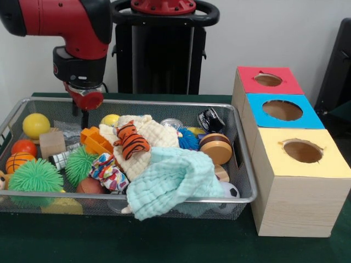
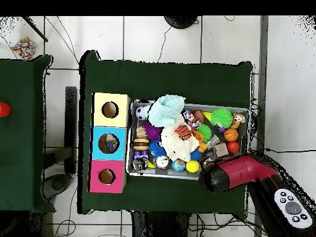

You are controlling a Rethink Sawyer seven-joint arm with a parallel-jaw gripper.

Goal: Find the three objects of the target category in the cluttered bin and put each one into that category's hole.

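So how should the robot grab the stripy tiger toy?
Probably from straight above, pinching the tiger toy across its narrow striped body. It lies on top of the cream cloth with nothing covering it, so its sides look free for the gripper.

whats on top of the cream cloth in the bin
A striped tiger toy lies on the cream cloth in the bin. Whatever is beneath the cloth is hidden.

No legible text, labels or numbers anywhere.
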